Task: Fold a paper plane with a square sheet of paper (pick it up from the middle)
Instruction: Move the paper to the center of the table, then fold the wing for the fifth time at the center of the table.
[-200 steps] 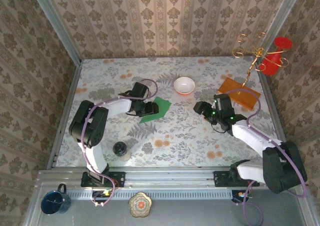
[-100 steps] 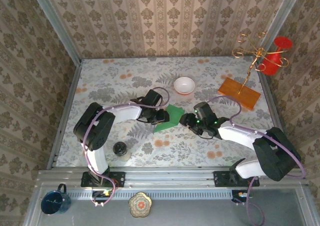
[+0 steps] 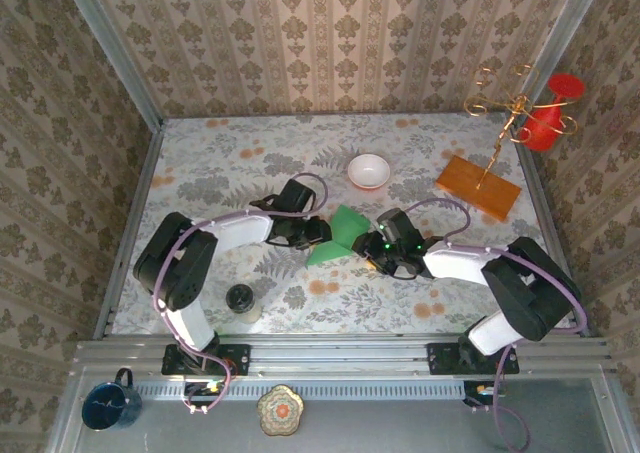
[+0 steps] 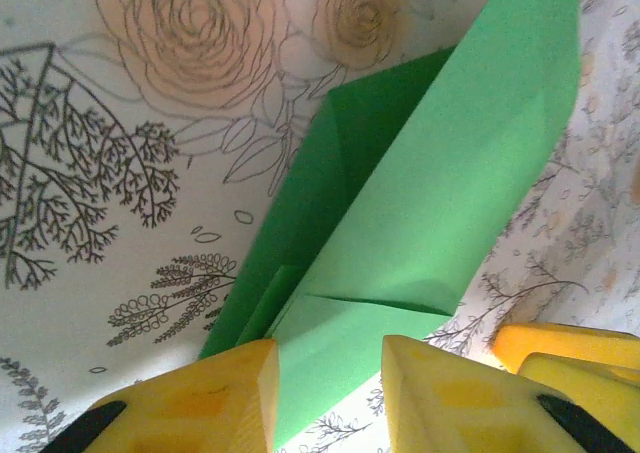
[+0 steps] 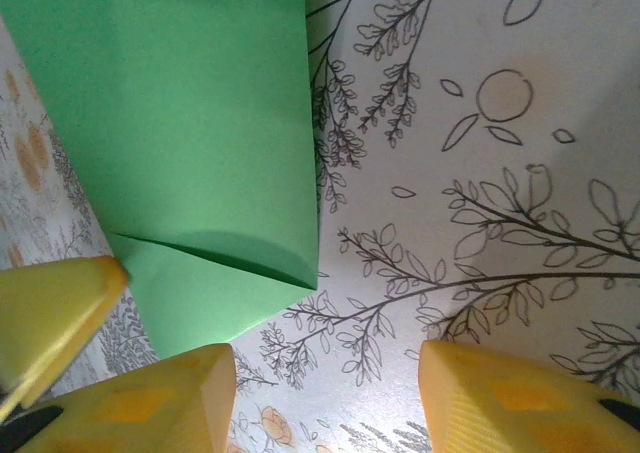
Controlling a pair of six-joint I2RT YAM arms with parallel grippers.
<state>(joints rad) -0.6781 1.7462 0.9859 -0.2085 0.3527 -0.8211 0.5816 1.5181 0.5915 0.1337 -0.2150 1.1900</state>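
While its jaws gape, the left gripper (image 4: 328, 363) straddles the folded paper (image 4: 430, 193).

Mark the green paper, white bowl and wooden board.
green paper (image 3: 338, 235): top external view, middle of the folded sheet.
white bowl (image 3: 369, 171): top external view, inner centre.
wooden board (image 3: 470, 185): top external view, bare top face.

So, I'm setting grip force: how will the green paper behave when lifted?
Probably floppy: the paper looks thin, and its flaps are not lying flat. Likely very light, so a nudge could slide it. Its folded layers may stiffen it somewhat.
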